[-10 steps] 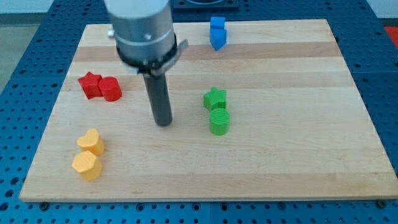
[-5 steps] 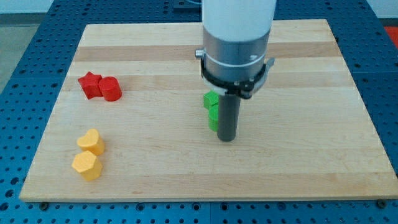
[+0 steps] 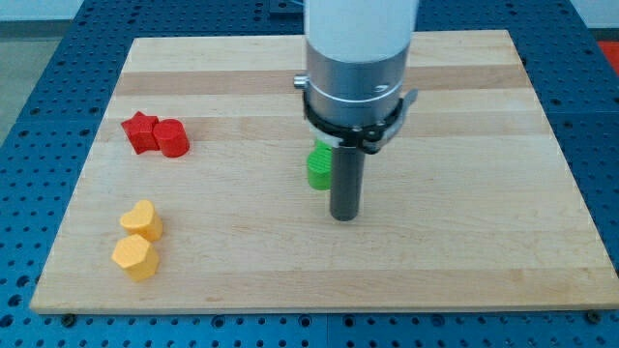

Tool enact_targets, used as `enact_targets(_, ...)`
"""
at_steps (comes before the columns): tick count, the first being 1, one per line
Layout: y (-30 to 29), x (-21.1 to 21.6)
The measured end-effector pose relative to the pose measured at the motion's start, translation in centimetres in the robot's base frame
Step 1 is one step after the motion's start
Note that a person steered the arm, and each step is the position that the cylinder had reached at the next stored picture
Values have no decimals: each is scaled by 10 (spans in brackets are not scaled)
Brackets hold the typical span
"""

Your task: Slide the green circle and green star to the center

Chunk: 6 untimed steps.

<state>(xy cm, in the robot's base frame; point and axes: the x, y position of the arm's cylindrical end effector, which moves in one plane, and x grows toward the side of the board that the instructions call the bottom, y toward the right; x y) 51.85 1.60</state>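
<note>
The arm carries no hand; it ends in a straight dark rod, so there are no jaws to stand apart or together. My tip [image 3: 344, 217] rests on the wooden worktop [image 3: 464, 242] near its middle, slightly toward the bottom edge. The arm's wide grey and white body hangs above the rod and covers the upper middle of the worktop up to the top edge. One green block [image 3: 318, 166] shows just to the left of the rod, touching it or nearly so, and sits slightly higher in the view than my tip; only its left part is visible, and its shape cannot be made out with certainty. Whether this green mass is the circle, the star, or both together cannot be told, since the rod and the arm body hide the rest. A red star [image 3: 141, 131] and a red cylinder-like block [image 3: 172, 138] lie side by side, touching, near the left edge in its upper half. A yellow heart-shaped block [image 3: 142, 219] and a yellow hexagon-like block [image 3: 134, 257] lie touching one another near the bottom left corner, the heart above the hexagon. Both pairs are well apart from my tip. The worktop lies on a blue perforated base [image 3: 29, 116] that shows around all its edges. No brand, label or writing can be read on any part.
</note>
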Motion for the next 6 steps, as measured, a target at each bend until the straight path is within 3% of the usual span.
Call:
enact_targets(4,-11,-44)
enact_targets(6,-17,-26)
